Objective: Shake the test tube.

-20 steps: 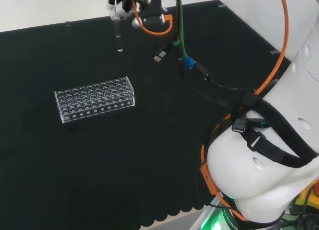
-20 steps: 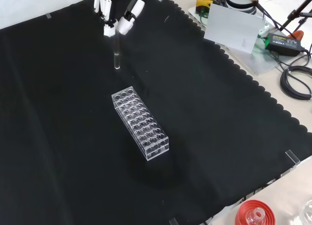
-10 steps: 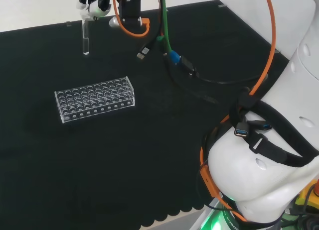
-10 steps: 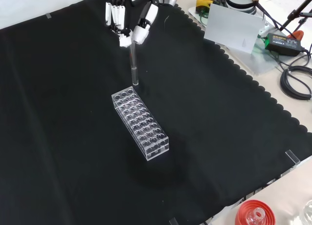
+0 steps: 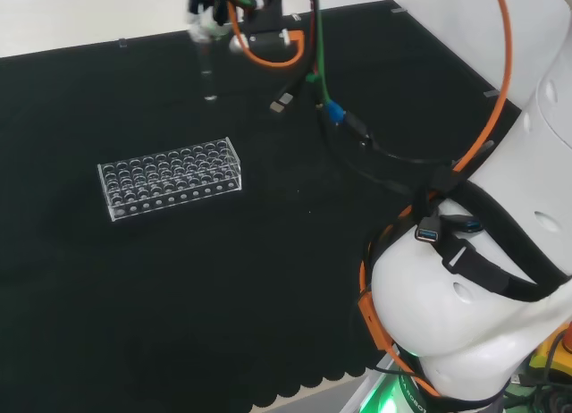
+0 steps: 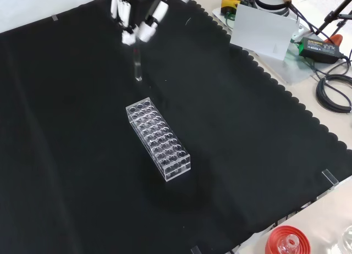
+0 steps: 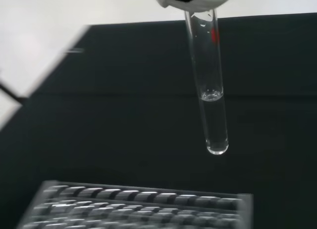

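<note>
1. Test tube (image 6: 137, 66) hangs near upright from the hand (image 6: 135, 18) at the upper left of the front view, clear of the black-clothed table (image 6: 247, 149).
2. Fingers (image 6: 145, 24) pinch the tube's top end.
3. In the wrist view, clear liquid (image 7: 214, 120) fills the tube's lower part.
4. Clear test tube rack (image 6: 158, 138) stands on the cloth at frame centre, below the tube and apart from it.
5. In the head view, the tube (image 5: 208, 78) sits at upper centre, above the rack (image 5: 170, 177).

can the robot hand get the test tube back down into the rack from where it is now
Probably yes. The robot hand holds the test tube upright above the cloth, just beyond the rack, whose open holes have nothing over them.
</note>
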